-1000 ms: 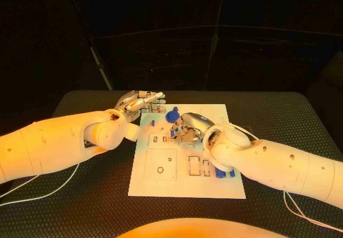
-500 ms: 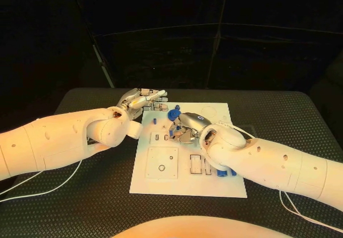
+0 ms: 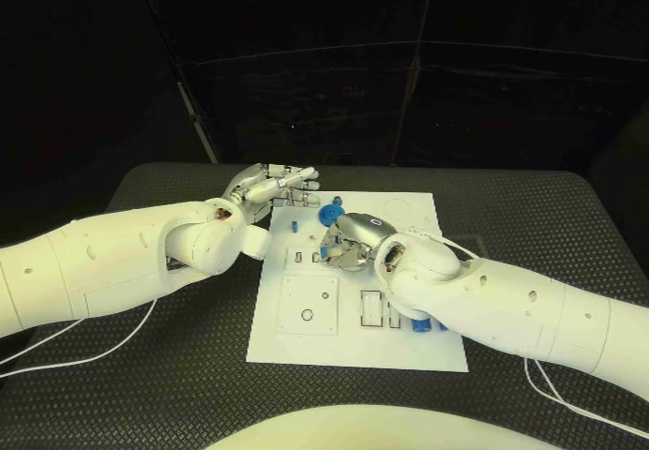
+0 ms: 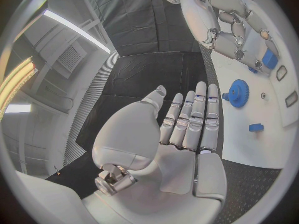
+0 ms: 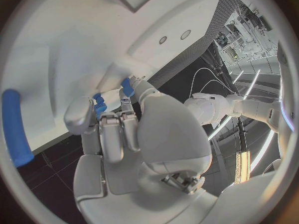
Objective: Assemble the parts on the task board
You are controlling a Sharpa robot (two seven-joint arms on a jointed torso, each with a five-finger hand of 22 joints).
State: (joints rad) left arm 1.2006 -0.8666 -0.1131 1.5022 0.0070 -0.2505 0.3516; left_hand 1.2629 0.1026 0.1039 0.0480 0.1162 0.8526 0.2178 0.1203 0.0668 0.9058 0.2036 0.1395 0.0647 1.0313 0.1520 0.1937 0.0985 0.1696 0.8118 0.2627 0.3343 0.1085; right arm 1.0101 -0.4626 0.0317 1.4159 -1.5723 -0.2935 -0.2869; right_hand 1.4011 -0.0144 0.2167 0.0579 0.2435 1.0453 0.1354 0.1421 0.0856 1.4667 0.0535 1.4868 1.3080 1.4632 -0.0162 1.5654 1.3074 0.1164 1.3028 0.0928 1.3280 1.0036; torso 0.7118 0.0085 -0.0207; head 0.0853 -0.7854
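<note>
The white task board (image 3: pixel 309 344) lies in the middle of the black table. My right hand (image 3: pixel 354 238) is curled down over the board's middle, and its fingertips pinch a small blue part (image 5: pixel 97 103) against the board (image 5: pixel 74 25). My left hand (image 3: pixel 276 182) hovers flat and open at the board's far left corner, fingers together, holding nothing. A blue gear (image 3: pixel 329 214) stands on the board between the two hands and appears beyond the left hand's fingertips (image 4: pixel 238 92). In the left wrist view my right hand (image 4: pixel 233 22) covers a blue part (image 4: pixel 269 58).
A small blue block (image 4: pixel 256 127) lies on the board near the gear. A long blue piece (image 5: pixel 14 127) lies on the board beside my right hand. More blue pieces (image 3: pixel 422 325) sit by slots at the near right. White cables (image 3: pixel 82 356) trail on the table.
The view has shifted slightly. My right hand keeps its place over the board's middle; my left hand stays open at the far left corner.
</note>
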